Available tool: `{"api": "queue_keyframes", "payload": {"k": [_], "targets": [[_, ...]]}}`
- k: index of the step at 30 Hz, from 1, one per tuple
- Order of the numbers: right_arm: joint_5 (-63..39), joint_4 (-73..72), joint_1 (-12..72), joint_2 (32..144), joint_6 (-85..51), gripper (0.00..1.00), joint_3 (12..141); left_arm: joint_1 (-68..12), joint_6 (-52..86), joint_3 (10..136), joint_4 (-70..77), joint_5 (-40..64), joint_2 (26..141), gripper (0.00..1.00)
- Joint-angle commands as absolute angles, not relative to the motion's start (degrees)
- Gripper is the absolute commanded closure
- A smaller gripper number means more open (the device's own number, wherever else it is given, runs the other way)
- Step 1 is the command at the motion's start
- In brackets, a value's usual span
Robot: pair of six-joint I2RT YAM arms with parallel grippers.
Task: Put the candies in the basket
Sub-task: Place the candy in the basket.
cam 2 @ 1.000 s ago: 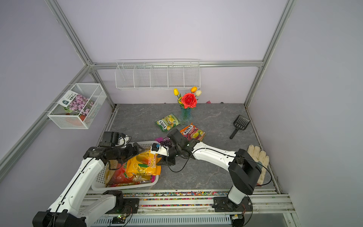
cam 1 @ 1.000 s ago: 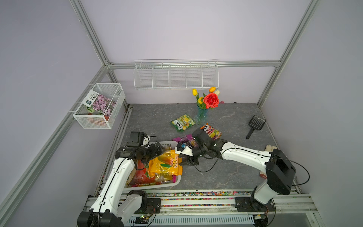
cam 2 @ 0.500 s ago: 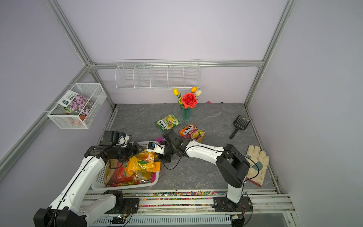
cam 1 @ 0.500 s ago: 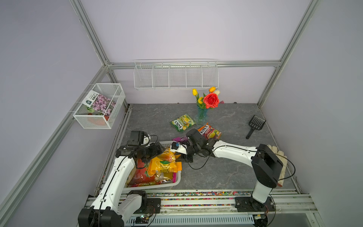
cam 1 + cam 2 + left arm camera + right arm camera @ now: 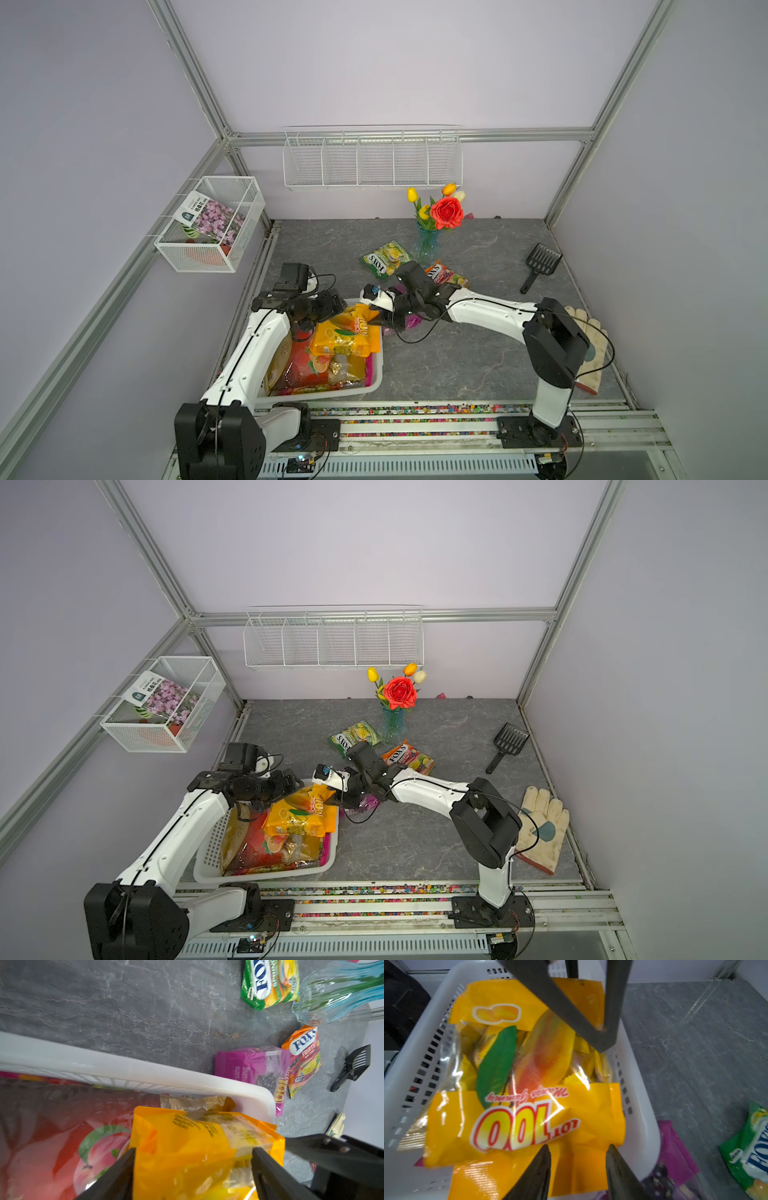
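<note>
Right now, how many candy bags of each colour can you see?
Orange: 2 (mango bag, orange FOX'S bag)
Green: 1 (green FOX'S bag)
Purple: 1 (grape bag)
Pink: 1 (pink bag)
Gold: 1 (gold fruit bag)
Red: 1 (large red bag)
Total: at least 7

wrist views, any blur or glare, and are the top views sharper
Left wrist view: white basket rim and near mango bag soft. Right wrist view: glare streaks on the mango bag, green FOX'S bag blurred. Both top views: sharp, evenly lit.

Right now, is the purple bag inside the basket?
No, the purple bag lies on the table just outside the basket rim.
</note>
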State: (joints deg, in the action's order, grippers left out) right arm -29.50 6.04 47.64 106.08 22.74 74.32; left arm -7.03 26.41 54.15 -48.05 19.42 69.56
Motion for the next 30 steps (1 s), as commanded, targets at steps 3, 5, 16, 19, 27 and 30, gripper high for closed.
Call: {"api": "queue_keyframes", "payload": {"k": [3,5,16,19,27,30], "targets": [[-25.3,8.3,46.4,100.6,17.4,0.52,72.7,-7.2,25.7,56.3,-49.8,20.8,70.8,0.09],[-22.6,13.2,46.5,99.5,11.9,0.52,74.3,-7.1,25.8,56.5,-50.5,19.3,69.8,0.07],[-8.4,44.1,53.7,108.5,-23.1,0.47,90.9,-7.1,26.3,58.2,-52.7,11.7,66.5,0.01],[-8.6,44.5,54.8,109.9,-28.5,0.46,90.8,-7.1,26.3,57.9,-52.4,12.0,65.5,0.01],[-4.1,44.5,55.3,114.0,-31.4,0.46,93.6,-7.1,26.2,56.4,-51.0,14.1,64.6,0.02],[-3.1,45.5,55.3,116.9,-33.4,0.46,96.4,-7.1,26.1,55.2,-49.7,17.0,64.4,0.03]]}}
